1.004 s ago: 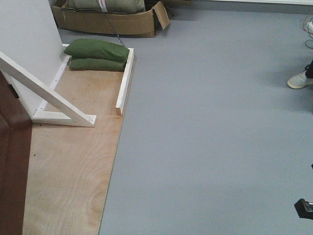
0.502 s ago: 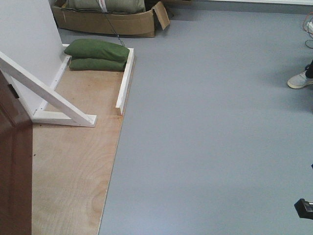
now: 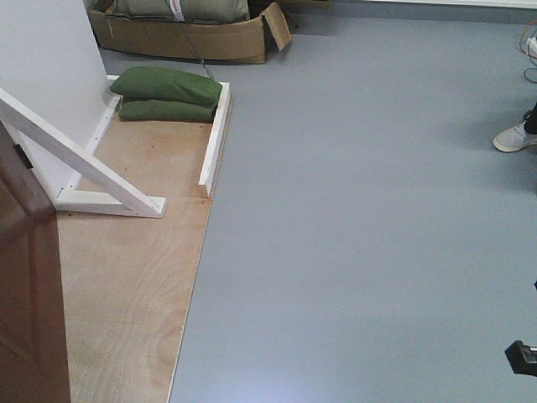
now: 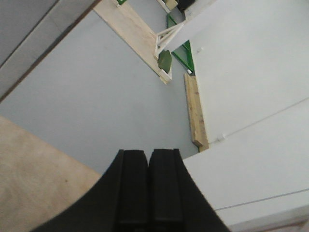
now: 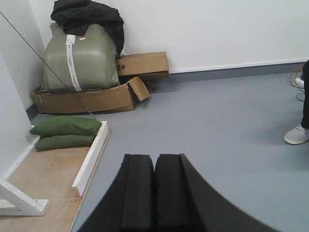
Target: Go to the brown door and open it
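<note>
- Exterior front-facing view: I see the brown door as a dark panel at the lower left edge of the frame. It stands over the plywood sheet, and most of it is cut off by the frame.
- Just past the door's top corner, a white brace slants down onto the plywood.
- Two green sandbags lie stacked at the upper left, between the wall and a white rail.
- A cardboard box sits behind them at the top edge.
- The grey floor fills the right of the frame, with a pale shoe at the right edge.
- From the left wrist-mounted view, the left gripper is clenched, its black fingers pressed together with nothing between them, over floor and plywood.
- From the right wrist-mounted view, the right gripper is likewise clenched and holds nothing. It faces the sandbags and a big green sack in the far corner.
- Neither gripper touches the door.
</note>
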